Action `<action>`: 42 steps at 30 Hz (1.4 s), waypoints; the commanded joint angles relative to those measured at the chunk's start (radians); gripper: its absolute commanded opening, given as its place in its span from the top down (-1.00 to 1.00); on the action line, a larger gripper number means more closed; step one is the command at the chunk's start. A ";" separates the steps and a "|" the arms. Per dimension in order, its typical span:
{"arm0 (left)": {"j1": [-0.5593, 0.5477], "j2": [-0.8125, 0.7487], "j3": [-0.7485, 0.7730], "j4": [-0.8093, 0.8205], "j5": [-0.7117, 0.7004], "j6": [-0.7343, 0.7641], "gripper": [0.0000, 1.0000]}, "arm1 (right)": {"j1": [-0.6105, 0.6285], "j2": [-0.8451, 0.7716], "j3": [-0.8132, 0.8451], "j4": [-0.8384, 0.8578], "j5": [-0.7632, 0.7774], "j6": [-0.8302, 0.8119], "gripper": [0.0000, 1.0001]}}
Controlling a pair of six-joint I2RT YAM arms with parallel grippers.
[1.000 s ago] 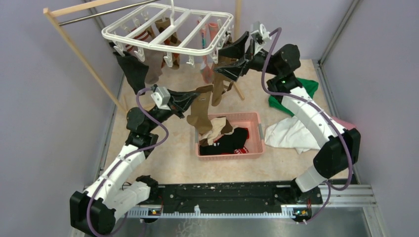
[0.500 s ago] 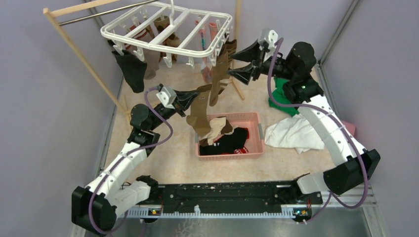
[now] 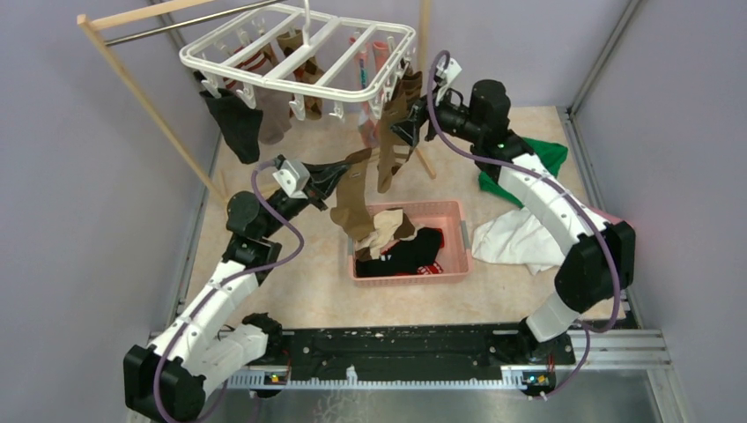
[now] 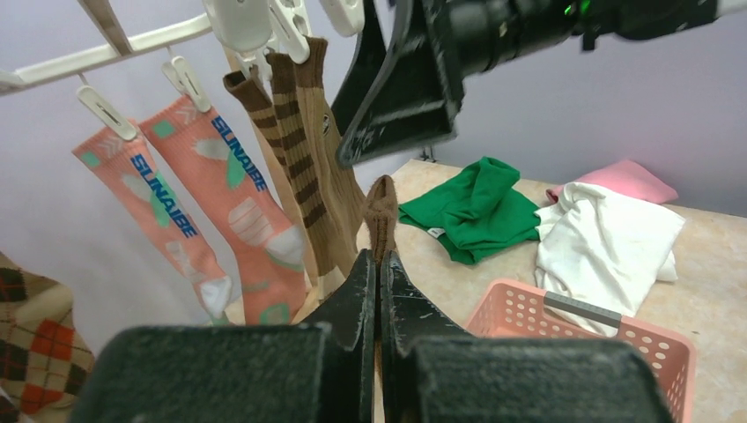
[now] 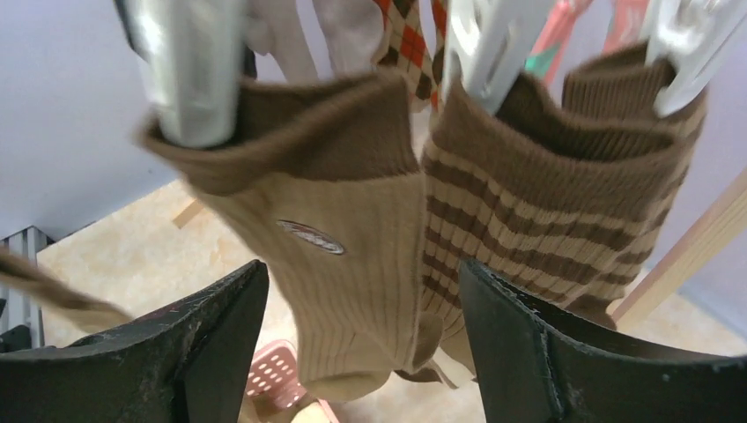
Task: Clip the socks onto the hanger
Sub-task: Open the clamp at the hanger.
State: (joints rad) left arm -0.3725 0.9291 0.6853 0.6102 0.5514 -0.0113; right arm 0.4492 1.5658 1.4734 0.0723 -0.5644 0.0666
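The white hanger (image 3: 299, 53) hangs at the top with several socks clipped under it, among them a black sock (image 3: 236, 128) and pink-teal socks (image 4: 229, 194). My left gripper (image 3: 339, 176) is shut on the edge of a plain brown sock (image 4: 380, 207), which dangles over the basket. My right gripper (image 5: 361, 335) is open at the hanger's right corner. A tan-brown sock (image 5: 335, 264) hangs from a clip (image 5: 189, 79) between its fingers (image 5: 220, 344), ungripped. A brown-cream striped sock (image 5: 546, 194) is clipped beside it.
A pink basket (image 3: 408, 276) below the hanger holds more socks (image 3: 414, 251). White cloth (image 3: 520, 240), green cloth (image 3: 551, 159) and pink cloth (image 3: 617, 220) lie to its right. The wooden rack (image 3: 145, 97) slants along the left.
My right gripper swung out to the right, then came back to the hanger's right corner with its jaws wider apart. The left gripper kept its hold and hardly moved.
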 commanded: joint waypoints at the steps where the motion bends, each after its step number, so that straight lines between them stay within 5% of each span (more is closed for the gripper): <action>1: 0.006 -0.061 -0.015 -0.012 -0.025 0.032 1.00 | 0.006 0.051 0.072 0.087 -0.004 0.045 -0.57; 5: 0.006 -0.083 -0.021 -0.034 -0.042 0.034 1.00 | -0.004 0.089 0.079 0.115 0.011 0.080 -0.39; 10: 0.006 -0.086 -0.020 -0.045 -0.048 0.034 1.00 | -0.029 0.103 0.076 0.185 0.010 0.092 0.35; 15: 0.006 -0.073 -0.009 -0.049 -0.045 0.035 1.00 | -0.069 0.117 0.096 0.199 0.009 0.074 0.76; 42: 0.007 0.099 0.063 0.078 0.036 -0.053 1.00 | -0.142 0.479 0.607 -0.071 0.119 0.036 0.78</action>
State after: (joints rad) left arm -0.3683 0.9962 0.6979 0.5938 0.5476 -0.0330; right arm 0.3153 2.0197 1.9858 0.0082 -0.4721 0.0826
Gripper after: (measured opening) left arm 0.012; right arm 0.103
